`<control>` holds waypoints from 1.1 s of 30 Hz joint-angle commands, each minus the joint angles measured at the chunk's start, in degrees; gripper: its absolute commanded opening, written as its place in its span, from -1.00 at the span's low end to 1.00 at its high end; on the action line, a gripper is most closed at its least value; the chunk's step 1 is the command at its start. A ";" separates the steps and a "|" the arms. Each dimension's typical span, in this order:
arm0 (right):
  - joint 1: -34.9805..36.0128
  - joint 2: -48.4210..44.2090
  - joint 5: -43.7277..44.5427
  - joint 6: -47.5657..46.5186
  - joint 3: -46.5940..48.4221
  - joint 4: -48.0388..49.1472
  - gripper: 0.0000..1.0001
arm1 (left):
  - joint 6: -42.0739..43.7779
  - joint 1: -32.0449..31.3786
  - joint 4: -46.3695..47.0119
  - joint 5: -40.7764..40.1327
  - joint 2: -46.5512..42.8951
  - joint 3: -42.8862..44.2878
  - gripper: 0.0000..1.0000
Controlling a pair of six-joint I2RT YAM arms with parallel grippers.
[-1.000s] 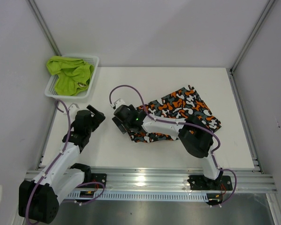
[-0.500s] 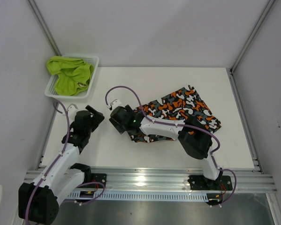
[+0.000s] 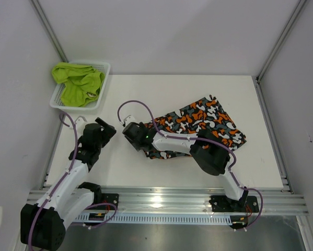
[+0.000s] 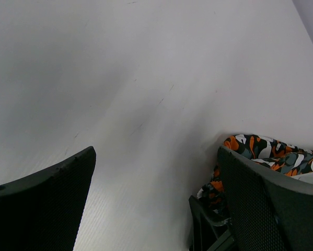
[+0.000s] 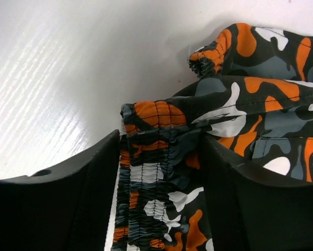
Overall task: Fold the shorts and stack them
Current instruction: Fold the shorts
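Heaped in a crumpled pile inside the white mesh basket [image 3: 105, 69]: the lime green shorts [image 3: 78, 83], filling most of it.

Spread on the white table [image 3: 146, 97], well to the right of the basket and nearer the arm bases: the camouflage shorts [image 3: 200, 125], orange, black, white and grey. Lying roughly flat and at a slant, with the end toward the basket bunched up.

Closing at that bunched end, not yet gripping it: the right gripper [image 3: 138, 140] — set between the basket and the main spread of cloth, at the tip of an arm reaching across the near edge of the shorts.

From the right wrist: gathered elastic waistband of the camouflage shorts [image 5: 161, 172] lying between the two black fingers [image 5: 67, 193], which are still apart and not yet clamped on the cloth. A fold of waistband poking out past the fingertips; a second gathered edge lying just beyond it on the table.

Poised on the arm-base side of the basket, apart from the cloth: the left gripper [image 3: 110, 130], holding nothing.

From the left wrist: fingers spread wide with only bare table between them — and a strip of the camouflage pattern showing low at the far right, beside the right-hand finger.
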 commanded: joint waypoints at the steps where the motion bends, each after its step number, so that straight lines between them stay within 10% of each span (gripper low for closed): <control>1: -0.25 0.49 3.03 0.99 2.93 0.66 0.16 | -0.57 0.35 0.99 -0.86 -0.39 -0.26 0.98; 8: -0.96 -3.37 9.54 4.24 -0.48 2.85 -0.42 | -0.31 0.35 1.17 -0.51 0.05 -0.17 0.98; 22: -2.53 -8.57 15.17 7.14 -1.73 3.21 -0.41 | 0.30 0.35 2.31 0.99 2.07 0.01 0.98; 33: -8.25 -2.24 -0.89 6.88 1.88 5.75 -0.28 | 0.74 0.35 3.01 1.86 3.12 0.00 0.98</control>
